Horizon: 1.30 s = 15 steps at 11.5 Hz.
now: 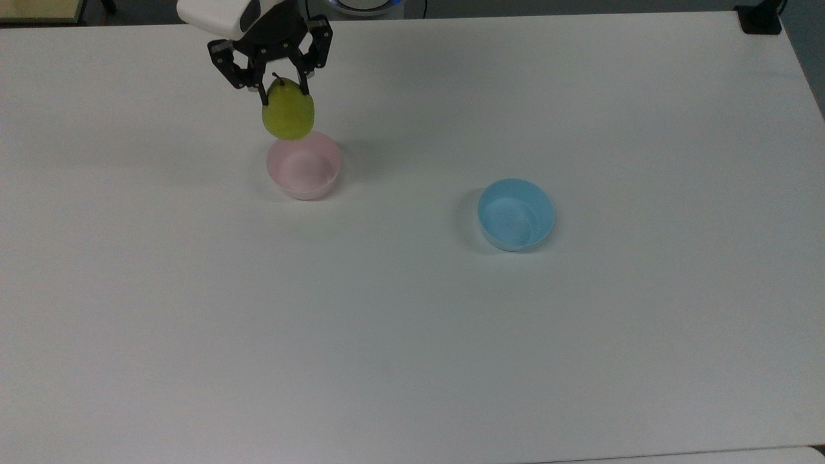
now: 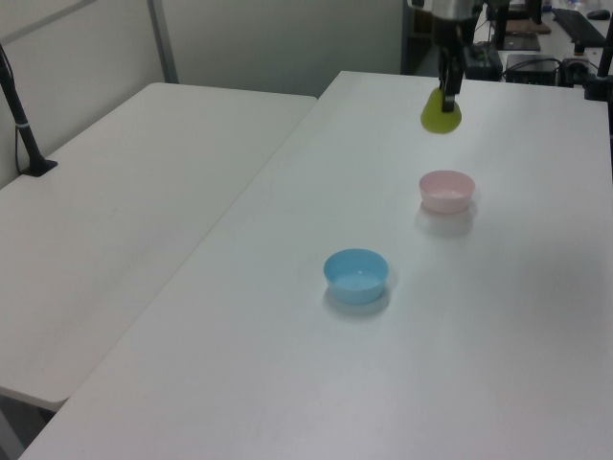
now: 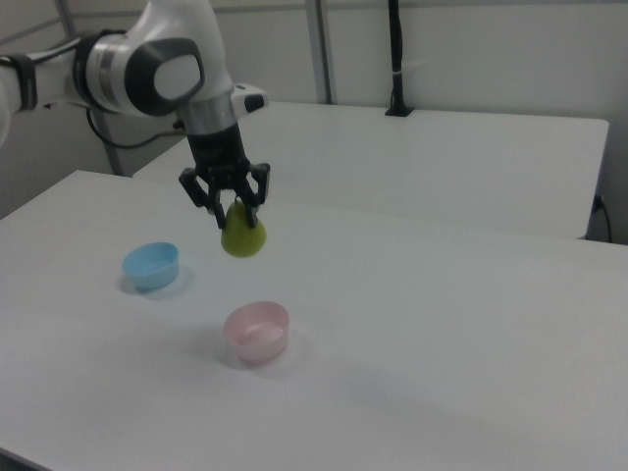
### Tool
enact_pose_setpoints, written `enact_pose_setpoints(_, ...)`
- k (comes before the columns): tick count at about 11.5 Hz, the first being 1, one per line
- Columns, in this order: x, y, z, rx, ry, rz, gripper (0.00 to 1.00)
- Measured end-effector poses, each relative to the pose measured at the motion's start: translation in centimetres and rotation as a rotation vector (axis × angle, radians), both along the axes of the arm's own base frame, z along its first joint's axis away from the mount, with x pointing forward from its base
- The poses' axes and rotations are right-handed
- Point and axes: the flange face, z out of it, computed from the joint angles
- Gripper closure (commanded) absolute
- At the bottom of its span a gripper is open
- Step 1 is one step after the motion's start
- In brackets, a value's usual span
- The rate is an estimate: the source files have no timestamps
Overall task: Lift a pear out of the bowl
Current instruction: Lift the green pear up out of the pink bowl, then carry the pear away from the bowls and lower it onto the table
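Franka Panda arm, white shell with black two-finger gripper

Arm (image 3: pixel 147 59): glossy white rounded housings, with a dark grey band and a pale round cap at the joint in the right view; a black cable trails off behind the link. Wrist section: dark cylindrical collar below the white shell. Gripper (image 1: pixel 281 90) (image 3: pixel 235 211) (image 2: pixel 447 91): matte black, open-framed linkage bars on either side, narrow black fingers (image 1: pixel 263 93). Flange housing in the top view: white, flat-faced, with a small dark oval inset.
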Motion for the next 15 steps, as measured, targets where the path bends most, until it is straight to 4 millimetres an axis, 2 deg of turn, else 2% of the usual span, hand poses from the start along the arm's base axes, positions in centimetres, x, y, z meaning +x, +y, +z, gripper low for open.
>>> enact_pose_setpoints(1, 0.1, 0.1, 1.4, 0.008, -0.012, -0.002, 1.00)
enact_pose_setpoints(4, 0.3, -0.1, 2.7, 0.010, -0.033, -0.006, 1.00)
enact_pose_setpoints(5, 0.5, -0.8, 3.2, 0.009, -0.044, -0.014, 1.00)
enact_pose_setpoints(7, 1.3, -3.8, 3.9, 0.002, -0.062, -0.016, 1.00)
enact_pose_setpoints(9, 2.7, -8.9, 2.1, -0.006, -0.043, -0.014, 1.00)
enact_pose_setpoints(12, 5.1, -17.2, -2.1, -0.009, -0.010, -0.029, 1.00)
enact_pose_setpoints(15, 6.0, -23.4, -7.1, -0.011, 0.000, -0.071, 1.00)
